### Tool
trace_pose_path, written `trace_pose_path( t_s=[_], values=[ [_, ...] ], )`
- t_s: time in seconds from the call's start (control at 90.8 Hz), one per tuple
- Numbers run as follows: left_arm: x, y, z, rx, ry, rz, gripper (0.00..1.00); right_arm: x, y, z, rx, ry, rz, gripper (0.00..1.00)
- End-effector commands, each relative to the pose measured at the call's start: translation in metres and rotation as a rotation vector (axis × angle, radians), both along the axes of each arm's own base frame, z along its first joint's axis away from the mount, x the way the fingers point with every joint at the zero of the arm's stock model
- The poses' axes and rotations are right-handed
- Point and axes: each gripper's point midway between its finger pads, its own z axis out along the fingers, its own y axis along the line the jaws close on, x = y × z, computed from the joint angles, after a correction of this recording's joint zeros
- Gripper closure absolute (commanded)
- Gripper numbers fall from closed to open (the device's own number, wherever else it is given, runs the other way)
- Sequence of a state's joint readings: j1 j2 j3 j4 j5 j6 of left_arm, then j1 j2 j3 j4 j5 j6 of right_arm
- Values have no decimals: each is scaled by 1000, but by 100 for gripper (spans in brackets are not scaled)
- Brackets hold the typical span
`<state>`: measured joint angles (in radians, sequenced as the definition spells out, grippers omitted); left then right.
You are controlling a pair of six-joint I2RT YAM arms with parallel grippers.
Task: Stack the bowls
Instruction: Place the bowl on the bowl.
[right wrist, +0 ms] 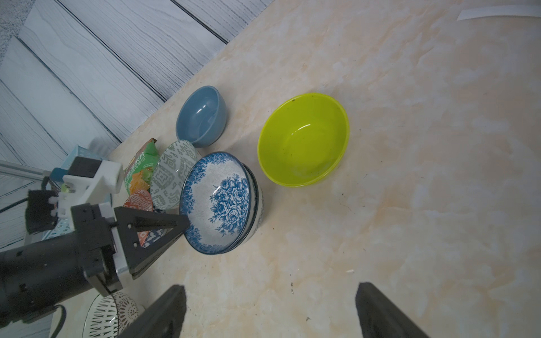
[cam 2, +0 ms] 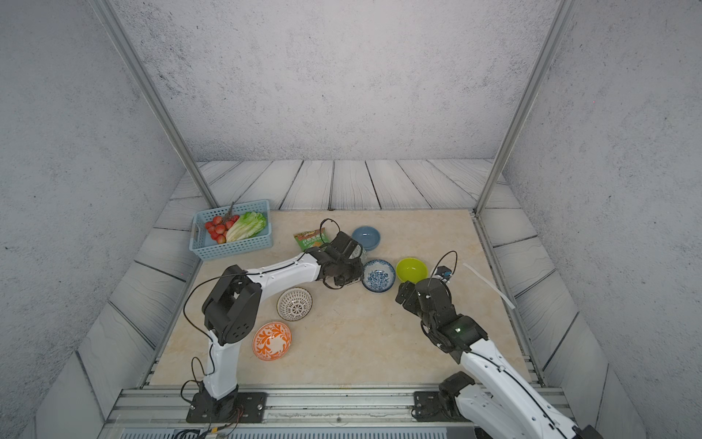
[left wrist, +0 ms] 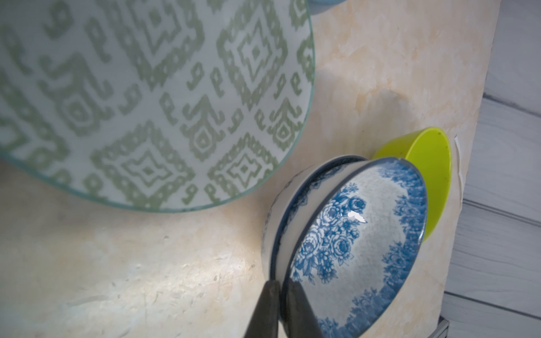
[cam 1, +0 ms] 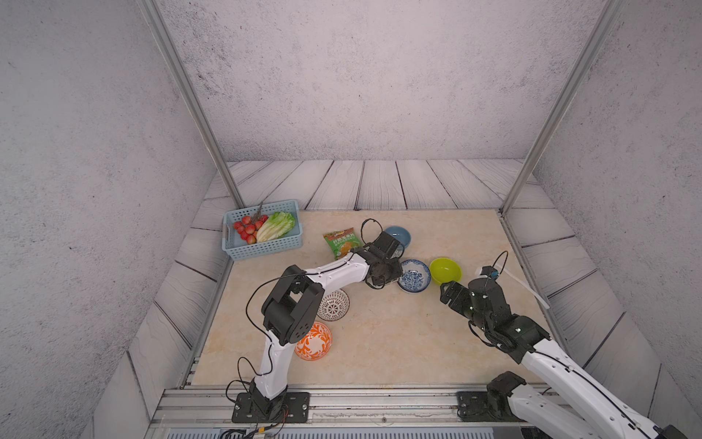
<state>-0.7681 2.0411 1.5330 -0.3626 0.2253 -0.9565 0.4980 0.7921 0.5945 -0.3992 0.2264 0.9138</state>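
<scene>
The floral bowls [cam 1: 414, 280] are white with blue roses and blue rims. The lime bowl [cam 1: 445, 270], at their 3 o'clock in both top views, is plain yellow-green; the slate bowl [cam 1: 400, 233], at 11 o'clock, is plain grey-blue. The geometric bowl [left wrist: 146, 102] is pale with grey-green diamonds. The lattice bowl [cam 2: 294, 303] is white with dark lines, the scroll bowl [cam 2: 272, 341] white with orange scrolls. The basket [cam 1: 266, 249] is light blue.

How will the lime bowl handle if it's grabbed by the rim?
Likely rigid: the lime bowl shows a clean round rim. Its glossy inside suggests a slippery grip. Standing upright, it would probably slide, not roll.
</scene>
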Motion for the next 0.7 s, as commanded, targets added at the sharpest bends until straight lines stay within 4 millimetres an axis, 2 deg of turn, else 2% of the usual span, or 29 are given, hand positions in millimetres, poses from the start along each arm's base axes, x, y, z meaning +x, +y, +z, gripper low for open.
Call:
trace_pose_path(
  t_s=[0.0, 0.099, 0.44, 0.55, 0.694],
  values=[
    [0, -6, 10, -11, -31, -17, 66, -1, -1, 1, 10, -7, -3, 8],
    [-1, -5, 16, -12, -43, -19, 56, -1, -1, 1, 11, -8, -4, 8],
    [-8, 14, 49, 16, -95, -11, 37, 0, 0, 3, 8, -4, 2, 8],
    [-13, 35, 67, 60, -127, -3, 32, 1, 3, 1, 2, 10, 15, 8],
    [-19, 88, 80, 134, -126, 56, 30, 4, 12, -1, 3, 32, 52, 8]
  ],
)
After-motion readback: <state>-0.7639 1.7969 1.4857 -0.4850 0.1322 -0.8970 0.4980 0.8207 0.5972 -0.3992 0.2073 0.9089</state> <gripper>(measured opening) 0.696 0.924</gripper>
